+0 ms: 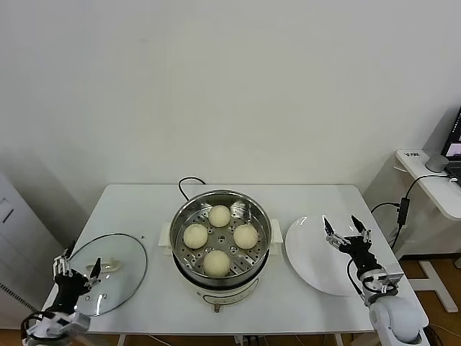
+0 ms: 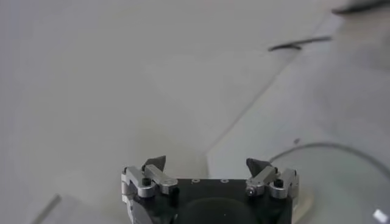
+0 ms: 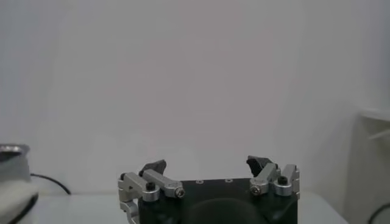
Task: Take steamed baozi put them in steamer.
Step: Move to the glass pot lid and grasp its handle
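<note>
The steel steamer (image 1: 220, 209) stands on its white base at the middle of the table. Several pale round baozi lie on its perforated floor: one at the back (image 1: 220, 215), one left (image 1: 195, 236), one right (image 1: 245, 236), one at the front (image 1: 217, 263). My left gripper (image 1: 75, 268) is open and empty at the table's front left, over the glass lid (image 1: 108, 272); it also shows in the left wrist view (image 2: 207, 164). My right gripper (image 1: 346, 229) is open and empty over the white plate (image 1: 317, 254); it also shows in the right wrist view (image 3: 208, 165).
The steamer's black cord (image 1: 189, 182) runs off the back of the table. The lid's rim (image 2: 341, 149) shows in the left wrist view. A side desk (image 1: 432, 176) with cables stands to the right, off the table.
</note>
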